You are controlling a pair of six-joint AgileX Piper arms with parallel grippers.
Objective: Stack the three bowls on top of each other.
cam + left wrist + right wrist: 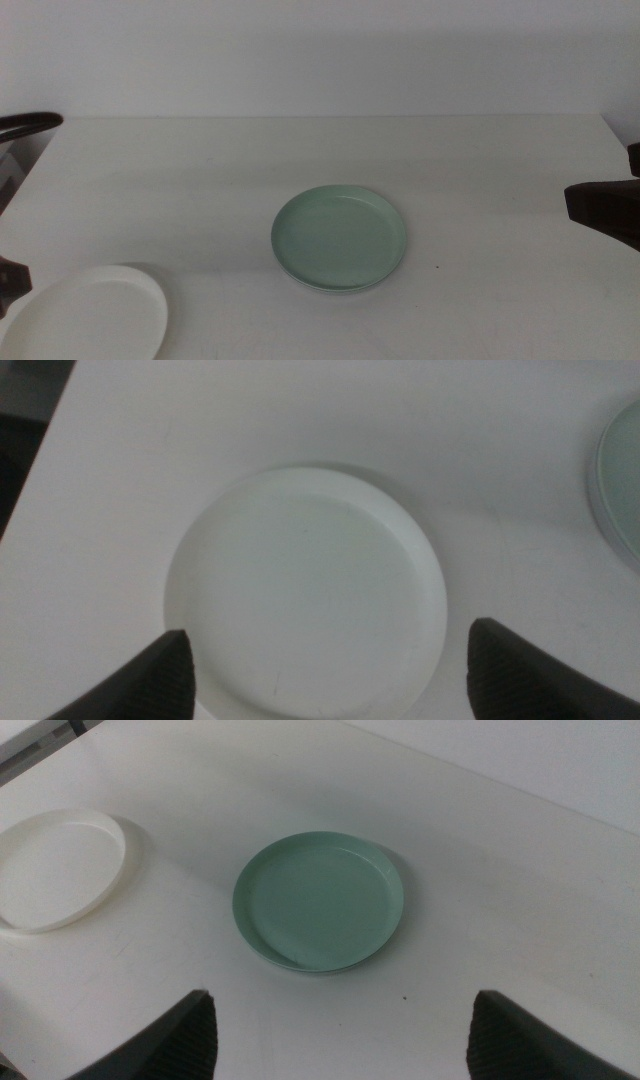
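Mint bowl [338, 238] centre table, white bowl [305, 595] whole under left wrist

Green bowl [338, 238]: you see smooth plastic by the look of it, with a soft satin sheen.
White bowl [305, 595]: smooth and matt (likely plastic too, though you can't be sure).
Table [300, 160]: your work surface looks white, smooth and matt.
Left gripper [325, 675]: dark matt jaws, finely grained.
Right gripper [345, 1040]: the same dark, dull finish.

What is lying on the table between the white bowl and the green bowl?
Nothing. Between the white bowl and the green bowl only bare white table shows, in both the middle view and the right wrist view.
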